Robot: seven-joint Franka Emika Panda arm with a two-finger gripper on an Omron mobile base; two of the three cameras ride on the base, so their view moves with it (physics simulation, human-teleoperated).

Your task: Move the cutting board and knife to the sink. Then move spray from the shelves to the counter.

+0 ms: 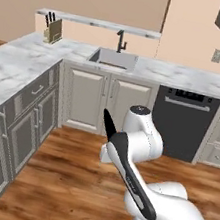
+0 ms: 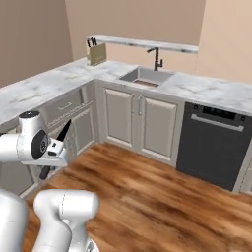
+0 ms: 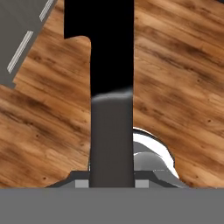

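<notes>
Jaws clenched on the knife (image 3: 111, 83), black blade running up and away from the gripper (image 3: 112, 181) in the hand view. Held low over the wooden floor (image 2: 162, 197), near the left-hand cabinets (image 1: 25, 128), blade tip pointing up. Far across the tabletop (image 1: 188, 77), the sink (image 1: 113, 58) with black faucet (image 1: 121, 40), below the shelves (image 1: 98, 23).

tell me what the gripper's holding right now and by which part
The gripper holds the knife by its slim handle, at the end away from the point; the black blade sticks out above the wooden floor.
</notes>
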